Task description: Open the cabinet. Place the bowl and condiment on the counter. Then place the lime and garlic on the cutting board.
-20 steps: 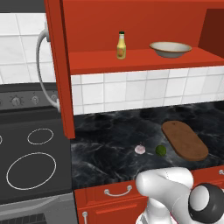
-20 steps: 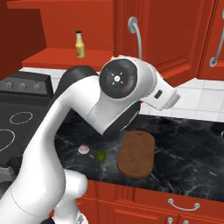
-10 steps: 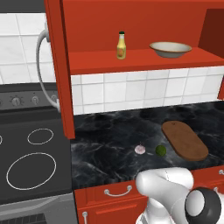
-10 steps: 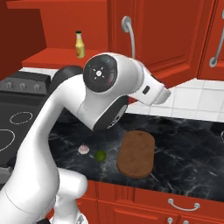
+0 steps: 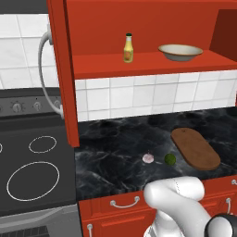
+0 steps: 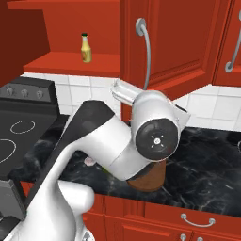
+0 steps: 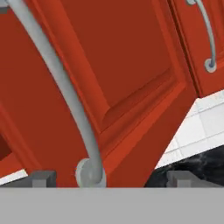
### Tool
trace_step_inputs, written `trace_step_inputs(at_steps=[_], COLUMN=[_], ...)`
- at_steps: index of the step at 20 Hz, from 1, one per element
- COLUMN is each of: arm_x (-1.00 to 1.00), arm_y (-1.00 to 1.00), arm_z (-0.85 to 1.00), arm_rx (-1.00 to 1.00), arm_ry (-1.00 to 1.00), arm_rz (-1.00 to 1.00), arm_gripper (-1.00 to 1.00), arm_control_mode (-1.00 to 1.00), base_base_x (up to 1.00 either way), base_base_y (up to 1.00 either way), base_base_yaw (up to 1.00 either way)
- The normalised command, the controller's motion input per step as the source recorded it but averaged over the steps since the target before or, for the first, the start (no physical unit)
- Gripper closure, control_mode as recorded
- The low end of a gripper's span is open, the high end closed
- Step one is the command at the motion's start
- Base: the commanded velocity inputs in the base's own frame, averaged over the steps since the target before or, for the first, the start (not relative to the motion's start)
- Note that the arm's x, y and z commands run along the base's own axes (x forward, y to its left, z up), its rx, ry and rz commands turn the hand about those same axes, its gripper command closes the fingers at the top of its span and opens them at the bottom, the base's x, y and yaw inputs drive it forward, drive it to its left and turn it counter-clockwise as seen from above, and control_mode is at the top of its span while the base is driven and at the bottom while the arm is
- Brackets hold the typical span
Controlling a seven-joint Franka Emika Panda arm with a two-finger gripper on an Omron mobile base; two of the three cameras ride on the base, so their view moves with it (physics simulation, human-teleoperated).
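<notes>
Cabinet (image 5: 139,28) stands open; condiment (image 5: 128,48) and bowl (image 5: 180,52) sit apart on its red shelf. Gripper (image 7: 111,178) jaws spread wide, holding nothing, close by the door's curved handle (image 7: 65,87). Garlic (image 5: 148,158) and lime (image 5: 170,159) lie on the counter (image 5: 115,157), just left of the cutting board (image 5: 195,148).

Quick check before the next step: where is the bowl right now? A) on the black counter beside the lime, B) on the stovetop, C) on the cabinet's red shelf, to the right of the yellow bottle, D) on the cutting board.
C: in the left base view the bowl sits on the cabinet shelf, right of the condiment, well above the counter.
</notes>
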Motion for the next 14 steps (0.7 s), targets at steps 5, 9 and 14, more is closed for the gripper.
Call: trace_step_inputs(at_steps=[5, 9, 14], arm_x=[-0.68, -1.0, -1.0], arm_y=[0.53, 0.47, 0.31], arm_z=[-0.43, -0.02, 0.26], arm_rx=[-0.14, -0.2, -0.12], arm_ry=[0.04, 0.01, -0.05], arm_rz=[0.77, 0.43, 0.13], arm_gripper=[-1.0, -1.0, -1.0], arm_control_mode=[-1.0, -1.0, -1.0], base_base_x=[0.0, 0.0, 0.0], base_base_y=[0.0, 0.0, 0.0], base_base_yaw=[0.0, 0.0, 0.0])
